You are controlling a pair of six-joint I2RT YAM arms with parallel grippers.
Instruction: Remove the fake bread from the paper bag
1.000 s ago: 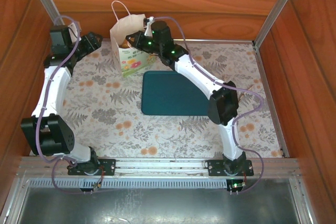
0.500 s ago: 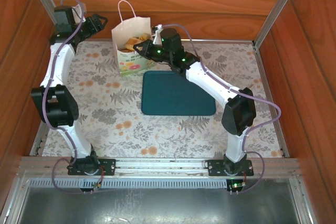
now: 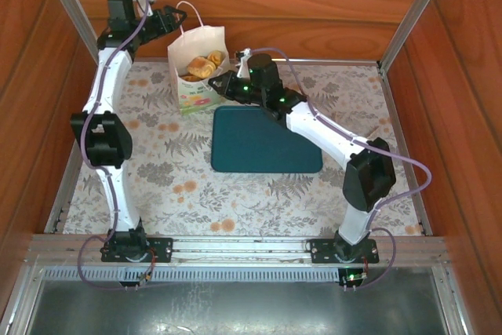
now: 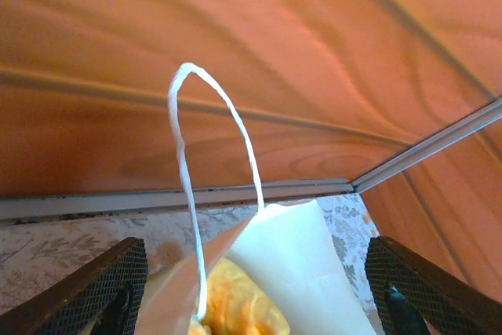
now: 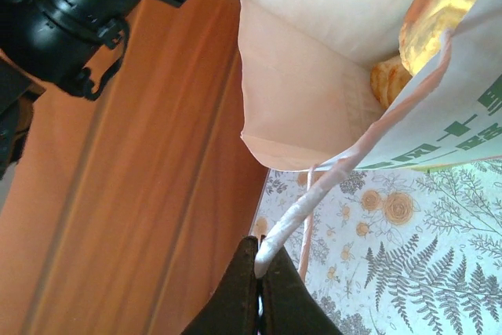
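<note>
Two claws were at the white paper bag (image 3: 196, 93): right claw (image 5: 260, 263) clenched one cord handle (image 5: 303, 200), left claw (image 4: 255, 272) gaped at the other, needing to pinch; golden toy pastries (image 3: 202, 64) waited.

Bright, warm light; soft shadows

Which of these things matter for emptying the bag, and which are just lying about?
Job: white paper bag with green flowered panel; golden toy pastries inside it; its white cord handle, pinched by right gripper; open left gripper.
Lying about: dark teal rectangular mat; floral tablecloth.
</note>
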